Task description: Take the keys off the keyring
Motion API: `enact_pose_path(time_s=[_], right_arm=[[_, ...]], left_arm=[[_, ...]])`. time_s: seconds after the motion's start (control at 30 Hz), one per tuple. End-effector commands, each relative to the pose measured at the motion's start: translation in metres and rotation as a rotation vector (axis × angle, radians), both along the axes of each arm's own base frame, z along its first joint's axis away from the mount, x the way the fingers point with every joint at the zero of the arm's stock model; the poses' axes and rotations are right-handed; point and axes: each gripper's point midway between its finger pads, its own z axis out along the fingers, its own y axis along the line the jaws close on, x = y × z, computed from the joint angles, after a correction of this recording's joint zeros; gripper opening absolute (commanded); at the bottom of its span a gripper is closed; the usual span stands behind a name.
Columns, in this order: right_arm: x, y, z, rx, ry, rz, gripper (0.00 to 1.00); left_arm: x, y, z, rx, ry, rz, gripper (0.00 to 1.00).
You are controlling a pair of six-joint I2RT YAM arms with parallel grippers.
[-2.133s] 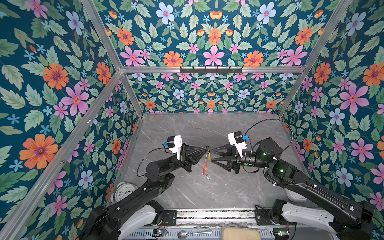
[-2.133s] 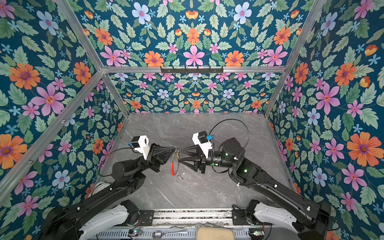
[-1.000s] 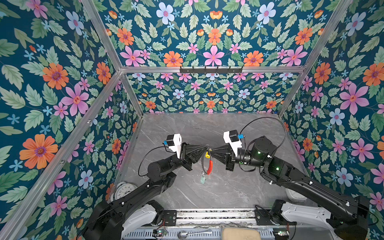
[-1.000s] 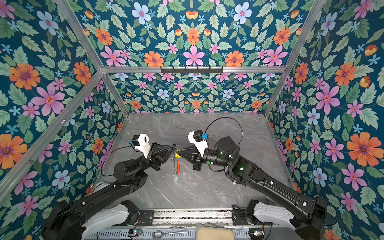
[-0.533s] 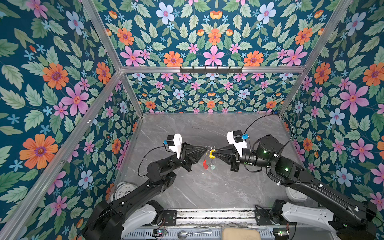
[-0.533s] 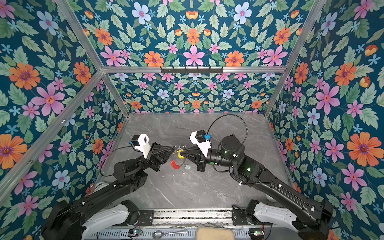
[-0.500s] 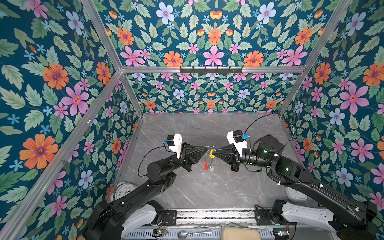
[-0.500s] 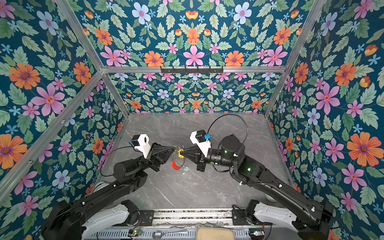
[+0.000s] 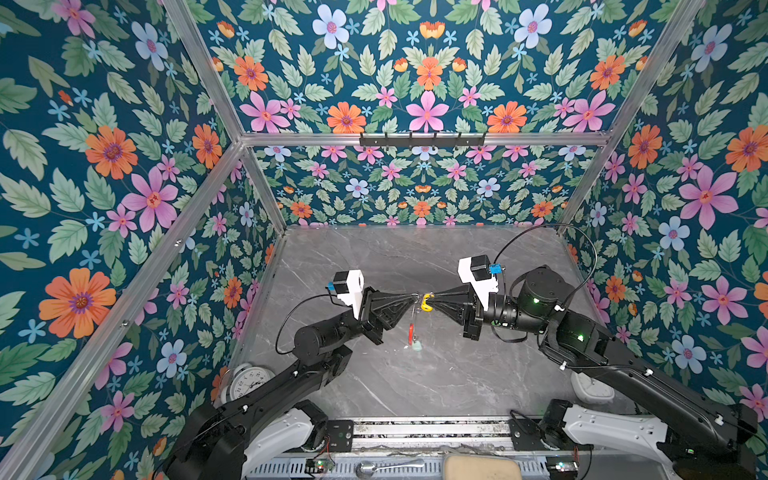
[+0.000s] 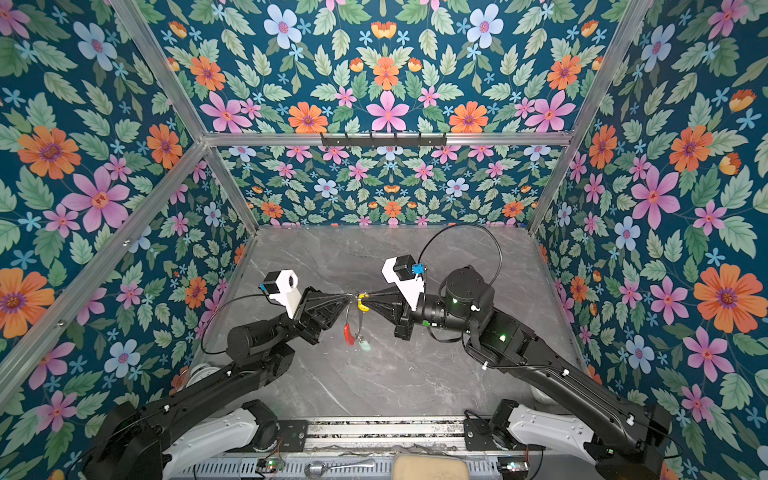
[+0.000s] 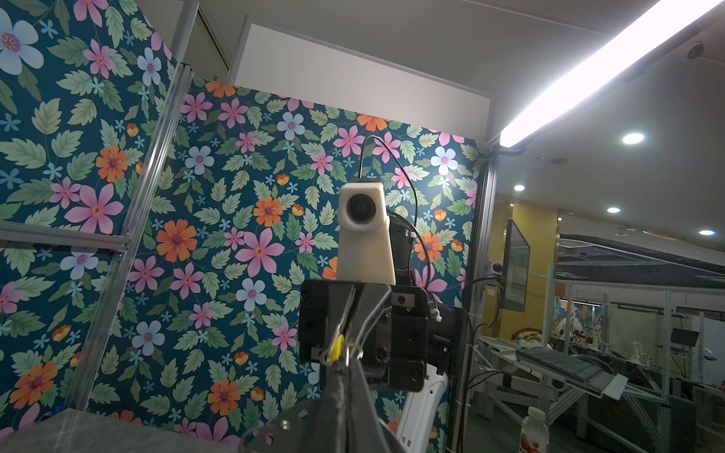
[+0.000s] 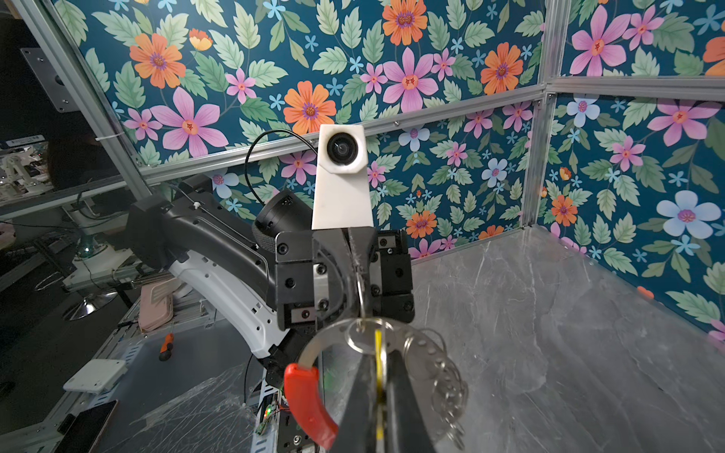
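L gripper [image 9: 412, 296]: jaws together, pinching metal at top of keyring [image 12: 318, 340]; hoop hangs below the tips, red sleeve [image 9: 411, 332] & mint tag [image 9: 417, 345] lowest; R gripper [image 9: 432, 300]: jaws clamped on yellow tag [image 9: 425, 302], tip-to-tip w/ L; split rings [image 12: 447, 376] bunch beside R jaws

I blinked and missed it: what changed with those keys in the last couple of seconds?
The right pincer closed on the keys, then rose a little; the yellow-tagged key now shows between the two pincers' tips. The keyring swung and hangs beneath, mint tag lowest. The left pincer stayed shut and barely moved.
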Motion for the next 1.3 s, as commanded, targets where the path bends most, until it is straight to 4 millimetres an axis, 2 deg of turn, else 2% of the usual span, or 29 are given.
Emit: enact_pose_path(time_s=[0.0,0.5,1.27], right_arm=[[0.005,-0.002,-0.002,-0.001,-0.005,-0.026,0.0],[0.004,0.002,-0.023,0.009,0.042,-0.001,0.0],[0.006,0.027,-0.056,-0.027,0.127,0.064,0.0]], left_arm=[[-0.008,0.009,0.01,-0.051,-0.041,0.005,0.0],[-0.007,0.031,0.029,-0.192,-0.019,0.01,0.0],[-0.003,0.038,0.043,-0.246,0.017,0.008,0.0]])
